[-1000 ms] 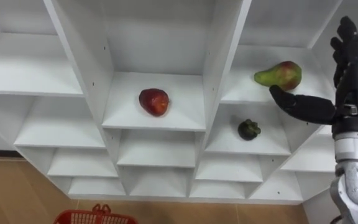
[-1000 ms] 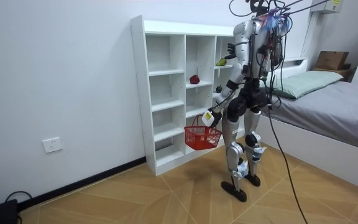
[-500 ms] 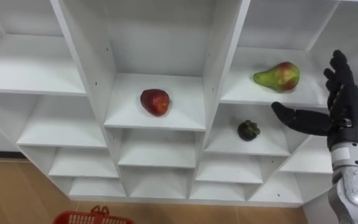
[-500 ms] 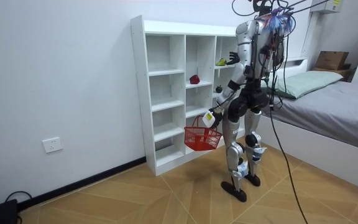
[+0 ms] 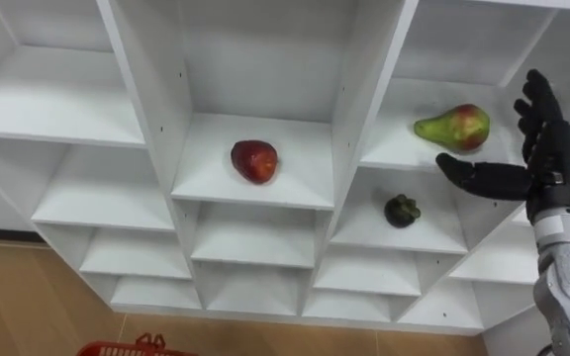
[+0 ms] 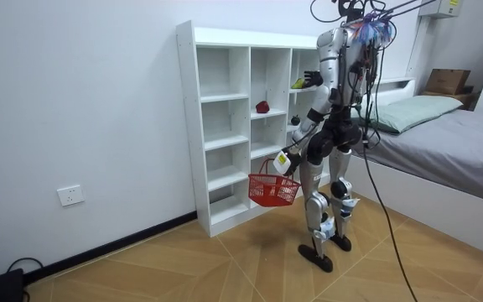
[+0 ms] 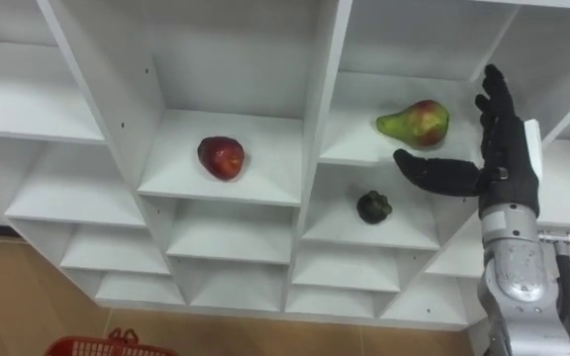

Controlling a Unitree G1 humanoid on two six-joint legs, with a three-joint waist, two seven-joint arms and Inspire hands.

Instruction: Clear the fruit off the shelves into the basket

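The closet point(image 5: 362, 99) holds all three fruits. The red basket point(image 6: 273, 189) hangs from the left hand point(image 6: 283, 159), curled on its handle. The right hand point(image 5: 552, 163) is spread wide and empty, with the pear point(image 5: 453, 129) at its ten o'clock, apart. A glancing thumb could roll it deeper or off the shelf. The apple point(image 5: 254, 161) and dark fruit point(image 5: 402, 210) lie untouched.

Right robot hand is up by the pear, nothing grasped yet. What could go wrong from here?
1. The right robot hand is open beside the pear, which lies on its side on the shelf: a nudge could roll it away or off.
2. The red basket hangs low from the left robot hand, well below that shelf, so a dropped pear might miss it.
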